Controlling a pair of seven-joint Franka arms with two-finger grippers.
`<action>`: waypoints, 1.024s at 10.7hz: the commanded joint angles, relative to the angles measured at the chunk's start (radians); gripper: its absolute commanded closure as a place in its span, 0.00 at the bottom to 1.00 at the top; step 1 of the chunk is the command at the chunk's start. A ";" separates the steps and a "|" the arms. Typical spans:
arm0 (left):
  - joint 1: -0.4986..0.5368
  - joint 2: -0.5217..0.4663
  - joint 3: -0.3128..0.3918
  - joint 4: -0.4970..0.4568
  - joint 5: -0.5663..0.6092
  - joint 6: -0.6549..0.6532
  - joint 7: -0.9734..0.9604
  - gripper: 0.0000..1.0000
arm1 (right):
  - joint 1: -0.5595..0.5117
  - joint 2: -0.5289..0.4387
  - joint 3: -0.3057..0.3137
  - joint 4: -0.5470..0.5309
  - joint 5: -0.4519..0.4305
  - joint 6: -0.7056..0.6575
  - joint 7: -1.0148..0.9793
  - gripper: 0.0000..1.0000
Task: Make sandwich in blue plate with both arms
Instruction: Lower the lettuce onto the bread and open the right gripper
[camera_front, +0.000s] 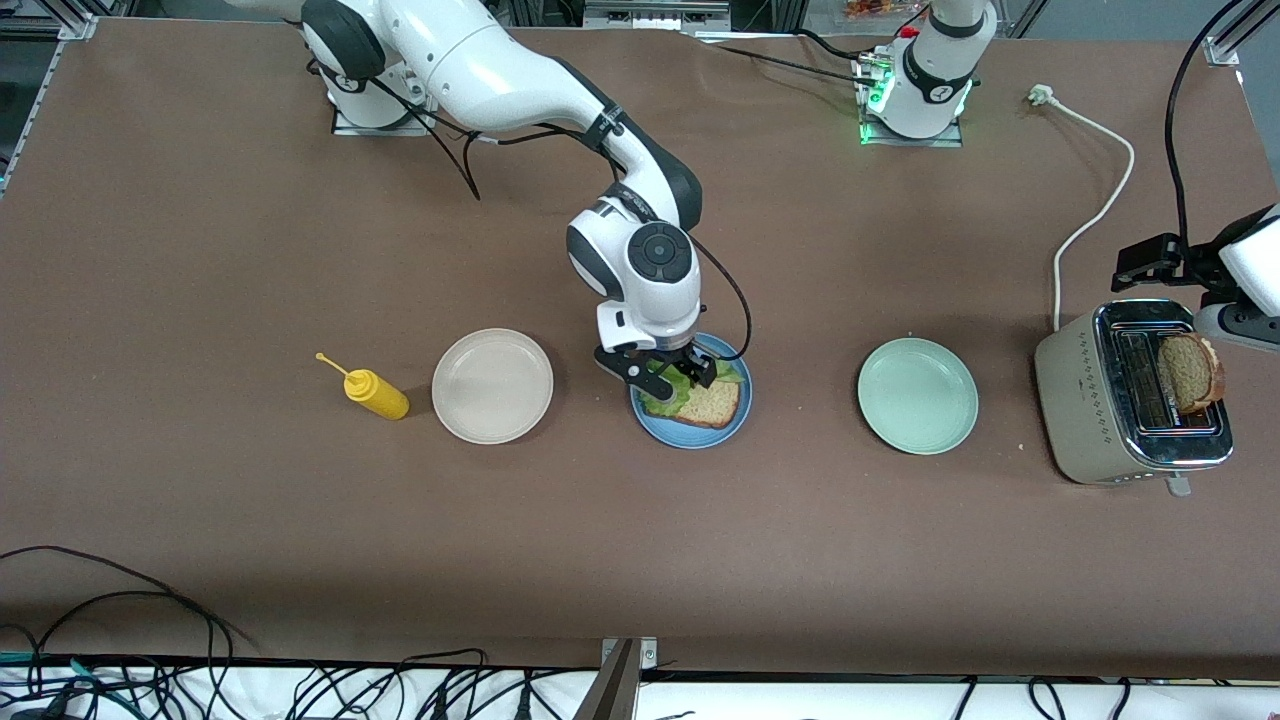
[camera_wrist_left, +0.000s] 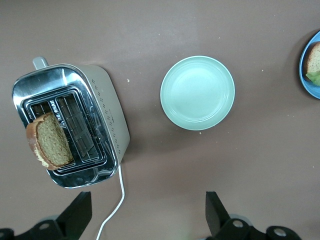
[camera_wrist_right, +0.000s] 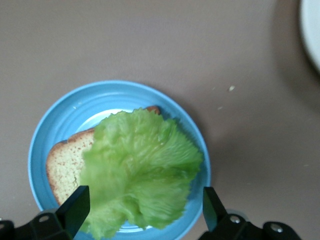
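The blue plate (camera_front: 690, 436) sits mid-table and holds one brown bread slice (camera_front: 714, 403) with a crinkled green lettuce leaf (camera_front: 678, 386) lying on it. My right gripper (camera_front: 664, 371) hovers just over the plate, open, its fingers spread on either side of the leaf. In the right wrist view the lettuce (camera_wrist_right: 140, 165) covers most of the slice (camera_wrist_right: 66, 161) on the plate (camera_wrist_right: 52, 122), below the gripper (camera_wrist_right: 142, 212). A second bread slice (camera_front: 1190, 372) stands in the toaster (camera_front: 1090, 400). My left gripper (camera_front: 1150, 262) is open and empty above the table beside the toaster (camera_wrist_left: 107, 112); the slice (camera_wrist_left: 50, 141) shows there, as does the gripper (camera_wrist_left: 146, 215).
A pale green plate (camera_front: 917, 395) lies between the blue plate and the toaster, also in the left wrist view (camera_wrist_left: 197, 92). A beige plate (camera_front: 492, 385) and a yellow squeeze bottle (camera_front: 375, 393) lie toward the right arm's end. The toaster's white cord (camera_front: 1100, 200) runs toward the left arm's base.
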 joint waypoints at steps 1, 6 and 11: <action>0.006 -0.020 0.001 -0.017 -0.018 -0.011 0.006 0.00 | -0.035 -0.050 -0.013 0.087 0.005 -0.190 -0.140 0.00; 0.006 -0.020 0.003 -0.015 -0.018 -0.020 0.003 0.00 | -0.101 -0.133 -0.070 0.101 0.027 -0.324 -0.554 0.00; 0.017 -0.012 0.006 -0.011 -0.014 -0.016 0.006 0.00 | -0.280 -0.381 -0.031 -0.216 0.073 -0.332 -0.982 0.00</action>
